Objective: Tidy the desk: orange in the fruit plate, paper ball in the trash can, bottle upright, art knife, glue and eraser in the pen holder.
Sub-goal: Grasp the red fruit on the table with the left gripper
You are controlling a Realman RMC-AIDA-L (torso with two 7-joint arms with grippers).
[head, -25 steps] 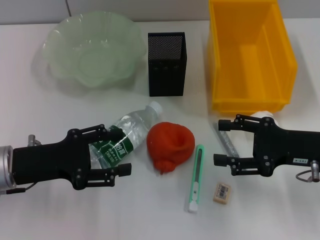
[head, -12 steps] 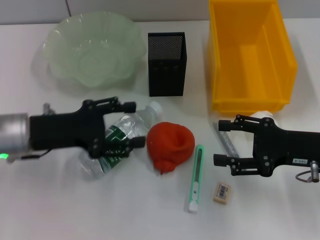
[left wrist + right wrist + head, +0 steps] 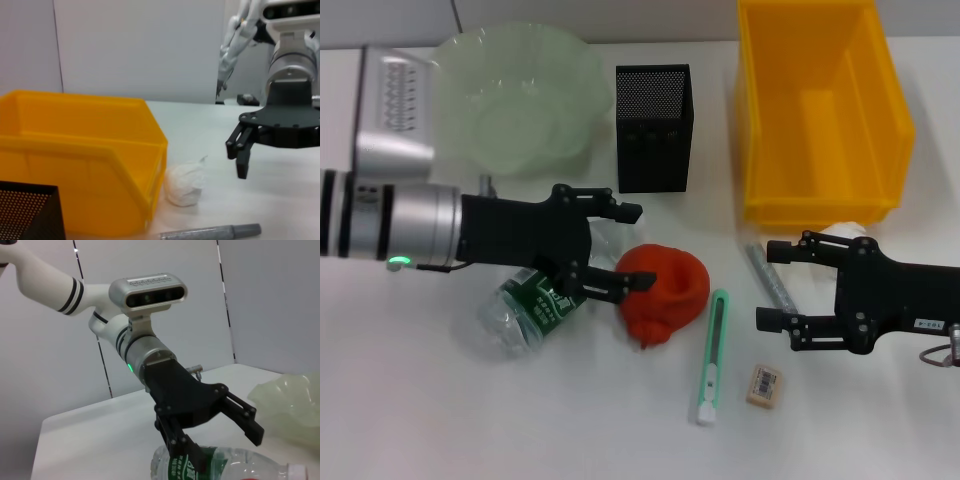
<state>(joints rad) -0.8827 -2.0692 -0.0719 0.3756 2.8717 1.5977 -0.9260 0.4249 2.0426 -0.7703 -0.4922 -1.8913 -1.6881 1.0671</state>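
A clear bottle (image 3: pixel 532 308) with a green label lies on its side left of the orange (image 3: pixel 665 290). My left gripper (image 3: pixel 635 247) is open, its fingers straddling the bottle's neck end; the right wrist view shows that gripper (image 3: pixel 230 447) over the bottle (image 3: pixel 225 467). Right of the orange lie the green art knife (image 3: pixel 712 355), the eraser (image 3: pixel 764 385) and the grey glue stick (image 3: pixel 770 278). My right gripper (image 3: pixel 763 284) hovers open beside the glue. The white paper ball (image 3: pixel 845 232) peeks out behind it and also shows in the left wrist view (image 3: pixel 185 182).
Along the back stand the green glass fruit plate (image 3: pixel 520 95), the black mesh pen holder (image 3: pixel 654 125) and the yellow trash can (image 3: pixel 820 110). The paper ball rests against the can's front wall (image 3: pixel 75 150).
My left arm has swung right and away from me, bringing its open fingers from the bottle's body to its neck. The right gripper has shifted slightly right.
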